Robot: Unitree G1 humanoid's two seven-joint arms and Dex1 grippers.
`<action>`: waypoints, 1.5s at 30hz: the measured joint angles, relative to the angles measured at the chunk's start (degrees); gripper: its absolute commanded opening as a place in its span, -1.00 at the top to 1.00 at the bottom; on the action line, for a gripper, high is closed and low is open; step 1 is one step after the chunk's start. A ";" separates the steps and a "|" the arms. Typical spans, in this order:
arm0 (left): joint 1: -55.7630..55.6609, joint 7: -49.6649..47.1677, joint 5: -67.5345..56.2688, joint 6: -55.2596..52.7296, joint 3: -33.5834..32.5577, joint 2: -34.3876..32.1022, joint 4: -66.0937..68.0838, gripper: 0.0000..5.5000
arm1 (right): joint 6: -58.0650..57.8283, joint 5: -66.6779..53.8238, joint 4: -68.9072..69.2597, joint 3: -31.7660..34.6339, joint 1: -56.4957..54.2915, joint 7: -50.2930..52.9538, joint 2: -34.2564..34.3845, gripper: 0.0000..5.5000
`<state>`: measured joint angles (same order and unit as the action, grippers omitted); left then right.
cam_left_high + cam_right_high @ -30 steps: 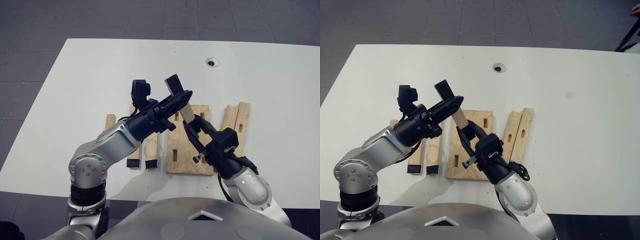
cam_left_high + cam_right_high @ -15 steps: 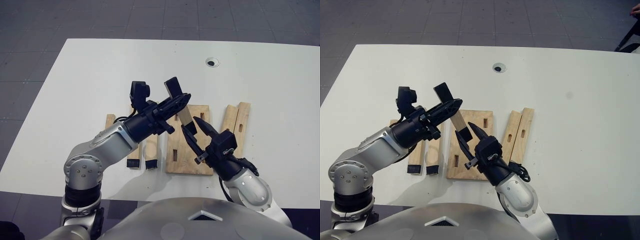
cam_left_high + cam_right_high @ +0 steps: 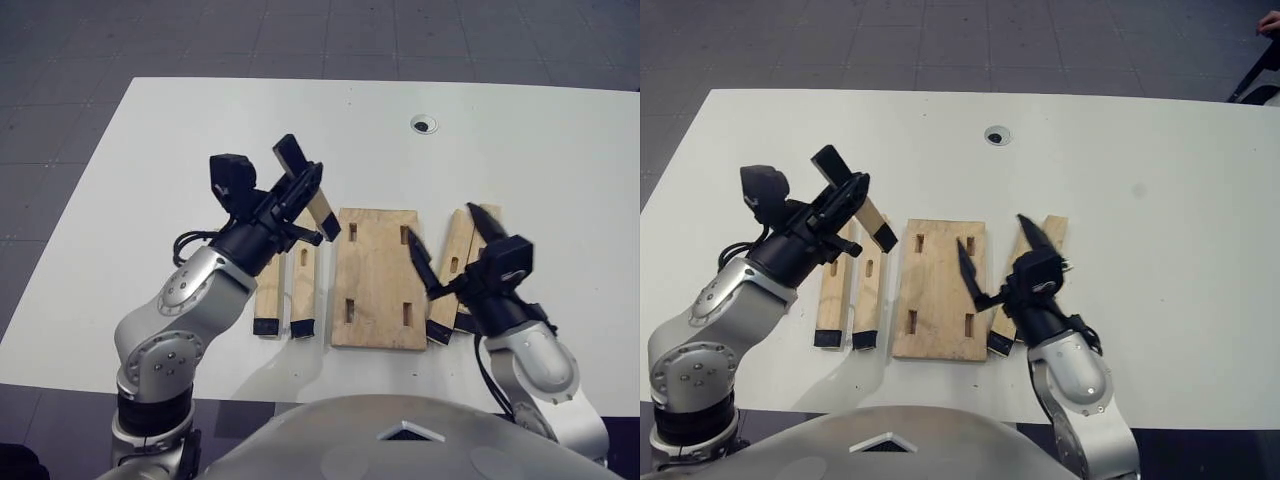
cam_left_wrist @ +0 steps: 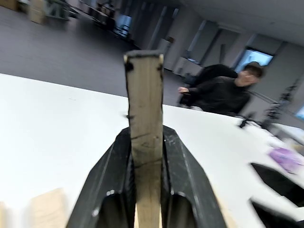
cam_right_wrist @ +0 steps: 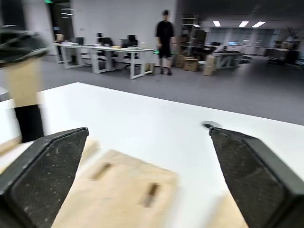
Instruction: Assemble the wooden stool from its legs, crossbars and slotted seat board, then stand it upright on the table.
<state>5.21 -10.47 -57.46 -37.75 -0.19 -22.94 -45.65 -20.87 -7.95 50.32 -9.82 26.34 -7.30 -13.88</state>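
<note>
Left gripper (image 3: 305,188) clamps crossbar (image 3: 321,209), raised near slotted seat board (image 3: 378,275). Right gripper (image 3: 441,223): jaws wide, empty. Step, likely: carrying crossbar left; next needs setting down.

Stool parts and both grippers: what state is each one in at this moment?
left gripper: shut on the wooden piece, raised above the table
wooden piece: clamped, held tilted in the air
right gripper: open, holding nothing
seat board: flat on the table, all four slots unfilled
left pair of legs: lying flat, unassembled
right pair of legs: lying flat, unassembled
</note>
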 measured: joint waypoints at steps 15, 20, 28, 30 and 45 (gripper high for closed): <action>19.59 -3.87 41.14 18.42 8.43 9.36 -1.24 0.85 | 2.87 -0.69 -9.62 22.53 -7.44 4.61 1.71 -1.00; 19.30 -2.80 44.99 21.51 8.49 12.60 3.56 0.85 | 4.56 0.59 -10.09 21.64 -7.05 4.54 2.67 -1.00; 21.21 0.32 49.04 26.39 10.13 15.80 10.28 0.85 | 4.90 1.09 -9.95 20.87 -6.35 4.47 3.96 -1.00; 21.41 1.07 49.84 27.24 10.11 15.96 11.63 0.85 | 4.90 1.10 -9.66 20.35 -5.99 4.43 4.31 -1.00; 20.97 4.00 52.06 29.36 7.94 18.11 13.23 0.85 | 6.01 1.49 -8.67 18.56 -4.14 4.35 5.19 -1.00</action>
<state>26.18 -6.47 -5.40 -8.39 7.75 -4.83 -32.42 -14.86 -6.46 41.65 8.74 22.20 -2.95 -8.69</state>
